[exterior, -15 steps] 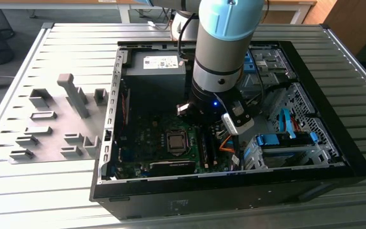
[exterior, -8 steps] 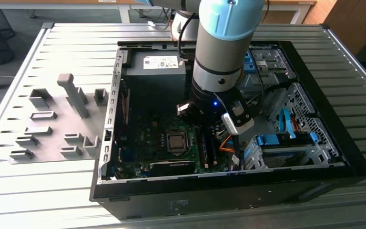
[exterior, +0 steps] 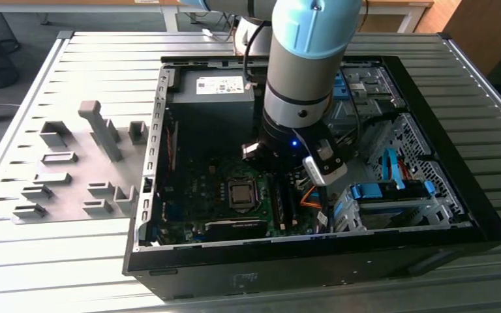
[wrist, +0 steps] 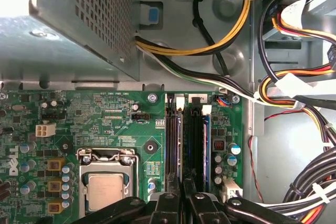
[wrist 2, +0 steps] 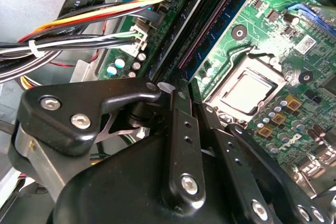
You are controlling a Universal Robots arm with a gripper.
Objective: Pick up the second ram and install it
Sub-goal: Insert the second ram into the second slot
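My gripper (exterior: 278,171) reaches down into the open computer case (exterior: 146,195), over the memory slots (exterior: 284,205) to the exterior view's right of the processor socket. In both wrist views the two black fingers stand close together. A thin green strip, the second ram (wrist 2: 195,92), sits edge-on between them. In the first wrist view the ram (wrist: 182,145) runs as a narrow line along the memory slots (wrist: 193,145), away from the gripper (wrist: 183,195). The gripper (wrist 2: 193,106) looks shut on the ram's near end. How deep the ram sits in its slot is hidden.
The processor socket (wrist: 105,190) lies right beside the slots. A grey power supply box (wrist: 79,14) stands beyond the board. Bundled cables (wrist: 294,87) crowd the other side of the slots. Grey holder blocks (exterior: 76,163) sit on the table outside the case.
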